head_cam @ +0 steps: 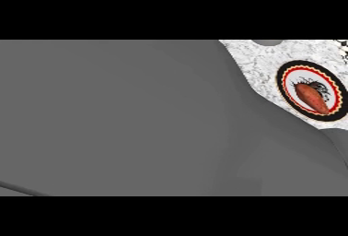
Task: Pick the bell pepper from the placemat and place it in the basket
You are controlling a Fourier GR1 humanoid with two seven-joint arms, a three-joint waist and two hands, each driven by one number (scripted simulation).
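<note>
Bell pepper, placemat and basket are all missing from the head view, so where the pepper lies cannot be told from here. Nearly the whole frame, from the left edge across to the right of centre, is filled by a smooth grey mass [122, 120] with soft folds of shadow, very near the camera; it is probably part of the robot's own body or arm, though which part cannot be made out.

Only the upper right corner of the frame is open. There a patch of white speckled stone surface [255, 64] shows, and on it sits a round plate with a black rim, a red ring and a yellow zigzag border [288, 73], looking taller than wide. On the plate lies a reddish-brown elongated sweet potato [312, 97], its length running from upper left to lower right. A small grey rounded shape [269, 42] touches the top edge of the open patch; it is too small to identify.

Neither hand shows, so whether the fingers are released, clenched or grasping the pepper cannot be told.

As for progress, nothing visible confirms a pick or a placement. Judged from this view alone, the stage of the task is unknown.
</note>
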